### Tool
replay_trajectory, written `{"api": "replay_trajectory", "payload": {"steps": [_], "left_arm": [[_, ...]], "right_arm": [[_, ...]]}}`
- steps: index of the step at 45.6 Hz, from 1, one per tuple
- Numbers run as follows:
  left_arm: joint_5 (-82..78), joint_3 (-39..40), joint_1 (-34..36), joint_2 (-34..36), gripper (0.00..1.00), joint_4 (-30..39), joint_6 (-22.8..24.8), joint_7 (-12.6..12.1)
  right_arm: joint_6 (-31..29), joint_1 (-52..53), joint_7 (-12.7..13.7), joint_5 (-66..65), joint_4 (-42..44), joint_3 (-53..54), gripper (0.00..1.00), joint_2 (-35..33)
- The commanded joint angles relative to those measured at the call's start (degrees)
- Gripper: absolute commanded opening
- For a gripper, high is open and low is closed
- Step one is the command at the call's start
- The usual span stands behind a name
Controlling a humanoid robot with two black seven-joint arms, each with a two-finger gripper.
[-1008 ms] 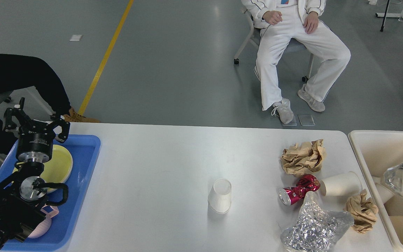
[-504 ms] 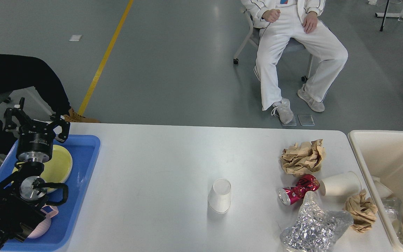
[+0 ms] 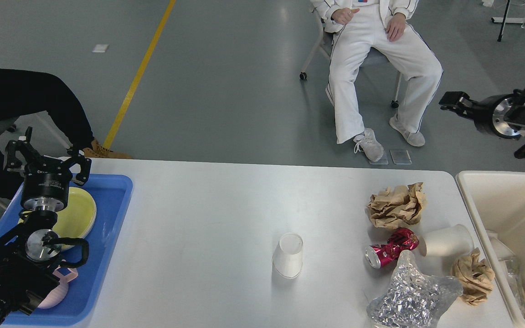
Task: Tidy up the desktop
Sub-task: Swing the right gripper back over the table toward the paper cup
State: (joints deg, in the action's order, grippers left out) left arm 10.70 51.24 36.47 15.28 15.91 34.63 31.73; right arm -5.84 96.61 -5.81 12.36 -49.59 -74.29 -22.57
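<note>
This looks like a robot test hall or lab: a wide grey sealed floor (image 3: 226, 91) with a yellow painted line (image 3: 139, 73), people sitting by on wheeled chairs (image 3: 317, 59), and a plain white surface (image 3: 208, 218) laid out with staged rubbish.

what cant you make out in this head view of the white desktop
- Pink item in blue plastic tray: mostly hidden behind left arm.
- Right gripper: dark, side-on, fingers can't be separated.
- Cream rectangular bin: cut by right edge, contents partly unseen.
- Crinkled silver foil bag: bottom cropped by frame edge.
</note>
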Motion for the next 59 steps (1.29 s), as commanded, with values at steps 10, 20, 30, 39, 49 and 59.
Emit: {"api": "replay_trajectory", "payload": {"steps": [10,20,30,39,49,59], "left_arm": [[0.02,0.0,0.0,0.01,0.96,0.0,0.0,0.0],[0.02,0.0,0.0,0.01,0.96,0.0,0.0,0.0],[-0.07,0.0,0.0,0.01,0.96,0.0,0.0,0.0],[0.02,0.0,0.0,0.01,0.96,0.0,0.0,0.0],[0.02,0.0,0.0,0.01,0.96,0.0,0.0,0.0],[0.02,0.0,0.0,0.01,0.96,0.0,0.0,0.0]], "right_arm": [[-16.04,10.87,0.45,-0.05,-4.37,0.29,1.0,13.42],[-22.72,16.14,0.45,-0.23,-7.18,0.37,1.0,18.17],[-24.75,16.77,0.36,0.04,-8.59,1.43,1.0,17.91],[-32.39,16.94,0.36,0.21,-12.81,1.25,1.0,17.73],[-38.89,21.42,0.1,0.48,-17.47,2.04,1.0,17.38],[-44.09,22.92,-0.08,0.56,-19.05,4.94,1.0,17.64]]}}
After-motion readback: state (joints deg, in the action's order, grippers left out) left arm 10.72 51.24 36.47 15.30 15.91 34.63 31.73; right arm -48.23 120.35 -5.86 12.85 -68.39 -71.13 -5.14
